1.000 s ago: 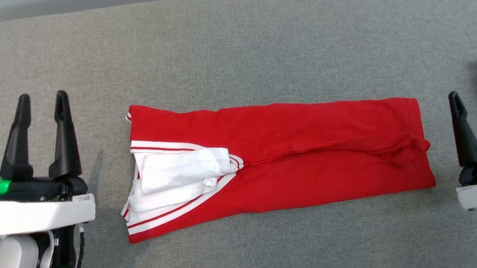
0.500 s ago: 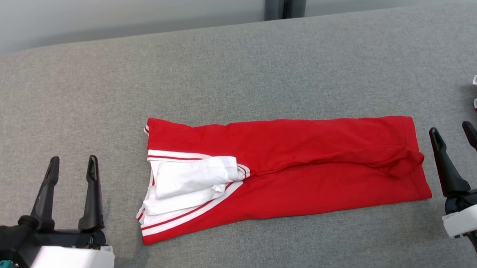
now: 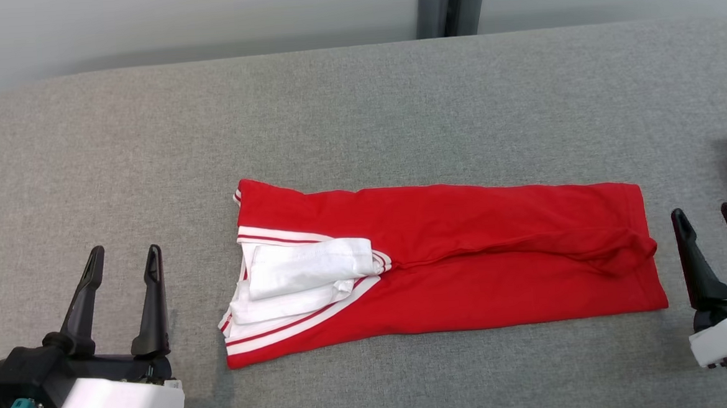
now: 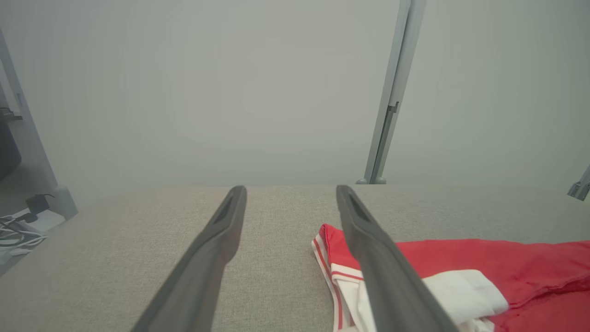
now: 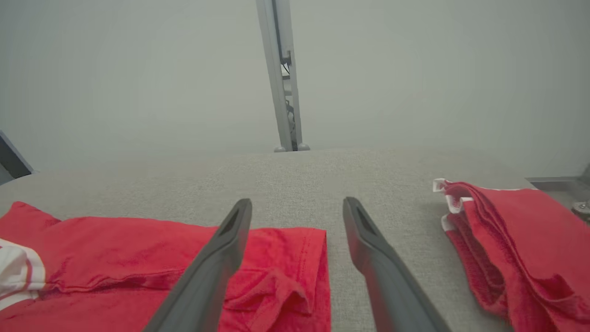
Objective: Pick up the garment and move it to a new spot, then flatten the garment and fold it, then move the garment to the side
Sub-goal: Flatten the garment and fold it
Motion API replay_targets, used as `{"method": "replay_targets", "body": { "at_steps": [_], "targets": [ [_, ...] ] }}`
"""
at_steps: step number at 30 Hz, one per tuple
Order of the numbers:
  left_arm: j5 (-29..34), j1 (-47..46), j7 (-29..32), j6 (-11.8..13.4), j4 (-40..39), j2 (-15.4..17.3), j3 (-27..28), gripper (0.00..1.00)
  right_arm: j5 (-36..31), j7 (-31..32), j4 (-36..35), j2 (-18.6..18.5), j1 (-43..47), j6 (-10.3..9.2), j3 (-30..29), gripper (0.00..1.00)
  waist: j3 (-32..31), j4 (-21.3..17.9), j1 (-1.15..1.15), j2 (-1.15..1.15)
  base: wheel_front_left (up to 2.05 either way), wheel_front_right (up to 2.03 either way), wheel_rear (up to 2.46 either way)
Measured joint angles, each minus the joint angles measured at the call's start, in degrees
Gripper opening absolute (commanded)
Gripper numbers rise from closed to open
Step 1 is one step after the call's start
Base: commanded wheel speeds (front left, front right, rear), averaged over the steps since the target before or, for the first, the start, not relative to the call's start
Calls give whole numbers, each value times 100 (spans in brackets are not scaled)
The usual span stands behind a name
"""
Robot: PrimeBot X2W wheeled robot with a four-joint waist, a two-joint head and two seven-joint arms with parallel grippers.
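place: lab-like test room | cues: grey cloth-covered table (image 3: 358,105), bare wall (image 4: 184,92), metal post (image 5: 281,78), floor cables (image 4: 18,236)

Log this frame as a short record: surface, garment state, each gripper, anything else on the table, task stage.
surface: grey table
garment: red garment, folded into a long strip, flat at mid-table
detail: white section lies on its left end
left gripper: left gripper open, empty, apart from the left end
right gripper: right gripper open, empty, apart from the right end
other: red pile at the table's right edge
stage: partly folded, not yet moved aside
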Motion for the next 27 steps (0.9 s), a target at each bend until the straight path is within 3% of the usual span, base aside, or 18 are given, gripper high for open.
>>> {"method": "replay_targets", "body": {
  "at_steps": [7, 18, 19, 20, 22, 27],
  "targets": [
    [76, -239, 0, -53, -14, -99, -75, 100, 435, 178, 1077, -231, -394, -1, 110, 100, 336, 99, 0, 0, 0, 0, 0],
    [138, -525, 0, -163, 78, -210, -83, 100, 1124, 120, 2351, -303, -1061, -1, 987, 100, 696, 287, 0, 0, 0, 0, 0],
    [143, -545, 0, -175, 87, -224, -73, 100, 1246, 126, 2388, -326, -1096, -1, 1087, 91, 702, 289, 0, 0, 0, 0, 0],
    [146, -565, 0, -179, 89, -236, -63, 100, 1356, 159, 2427, -356, -1122, -2, 1169, 45, 705, 287, 0, 0, 0, 0, 0],
    [153, -574, 0, -181, 91, -244, -48, 100, 1437, 168, 2429, -392, -1156, -3, 1277, 0, 706, 282, 0, 0, 0, 0, 0],
    [180, -578, 0, -185, 103, -269, 32, 100, 1909, 85, 2382, -532, -1220, 1, 1671, 0, 701, 218, 0, 0, 0, 0, 0]
  ]
}}
